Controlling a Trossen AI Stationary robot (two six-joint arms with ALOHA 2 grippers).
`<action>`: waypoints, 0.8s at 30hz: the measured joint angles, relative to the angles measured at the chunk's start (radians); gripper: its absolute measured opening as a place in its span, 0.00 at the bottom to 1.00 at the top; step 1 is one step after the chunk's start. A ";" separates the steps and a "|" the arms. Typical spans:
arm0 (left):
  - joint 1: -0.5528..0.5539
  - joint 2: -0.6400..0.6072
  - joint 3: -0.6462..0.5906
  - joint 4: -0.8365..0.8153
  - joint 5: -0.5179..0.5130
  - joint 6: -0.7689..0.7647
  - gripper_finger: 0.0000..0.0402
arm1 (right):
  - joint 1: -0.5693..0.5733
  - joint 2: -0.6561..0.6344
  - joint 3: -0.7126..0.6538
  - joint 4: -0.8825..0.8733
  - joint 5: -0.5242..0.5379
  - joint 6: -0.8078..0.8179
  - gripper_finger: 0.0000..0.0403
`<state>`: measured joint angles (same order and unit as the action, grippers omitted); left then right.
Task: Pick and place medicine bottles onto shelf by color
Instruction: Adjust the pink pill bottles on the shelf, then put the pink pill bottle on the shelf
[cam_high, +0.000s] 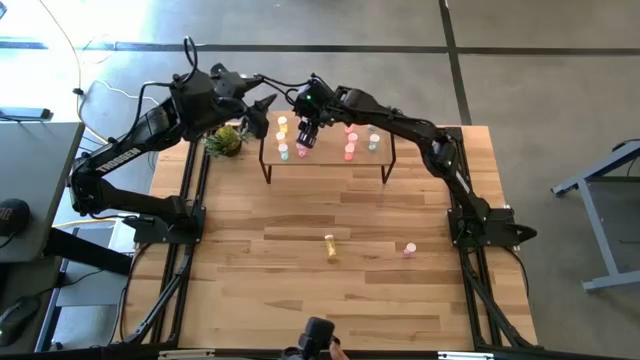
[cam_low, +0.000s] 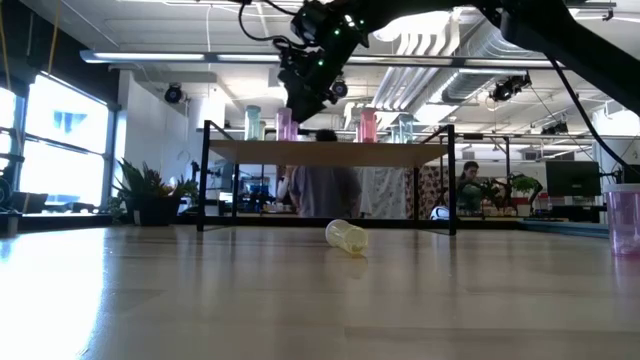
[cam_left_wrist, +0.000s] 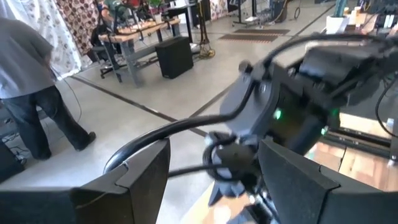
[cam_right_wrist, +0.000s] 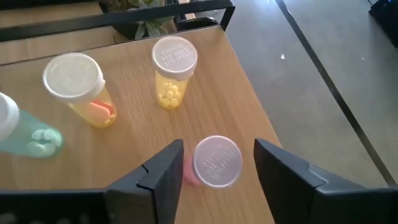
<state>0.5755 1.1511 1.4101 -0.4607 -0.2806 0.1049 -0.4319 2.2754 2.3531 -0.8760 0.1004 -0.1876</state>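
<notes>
Medicine bottles mostly stand on the shelf (cam_high: 328, 160) already; two remain on the counter (cam_high: 300, 270), a yellow bottle (cam_high: 329, 246) lying on its side and a pink bottle (cam_high: 409, 249) near the right edge. My right tool (cam_right_wrist: 217, 163) hangs over the shelf's left end with its jaws parted around a pink-bodied bottle (cam_right_wrist: 214, 163) that stands upright between the fingers, apparently just set down. Beside it stand two yellow bottles (cam_right_wrist: 174, 71) with pills showing inside and a green one (cam_right_wrist: 28, 137), also with pills. My left tool (cam_high: 262, 108) waits open near the shelf's left corner.

My worry: pink sits here next to yellows, so the color grouping may be off. Also, if I lift away crookedly, a finger could clip the cap and topple it, perhaps off the nearby shelf edge.
</notes>
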 joint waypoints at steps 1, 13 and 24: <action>0.000 0.000 0.000 -0.010 0.000 -0.003 0.59 | 0.000 -0.003 0.000 0.000 0.001 0.007 0.47; -0.001 0.000 0.000 -0.124 0.042 -0.023 0.59 | 0.000 -0.030 0.002 -0.003 0.001 0.034 0.48; -0.011 0.001 0.000 -0.120 0.277 -0.023 0.59 | 0.001 -0.071 0.002 -0.045 0.008 0.078 0.48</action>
<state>0.5649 1.1519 1.4101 -0.5803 -0.0037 0.0814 -0.4313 2.2047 2.3550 -0.9207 0.1084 -0.1095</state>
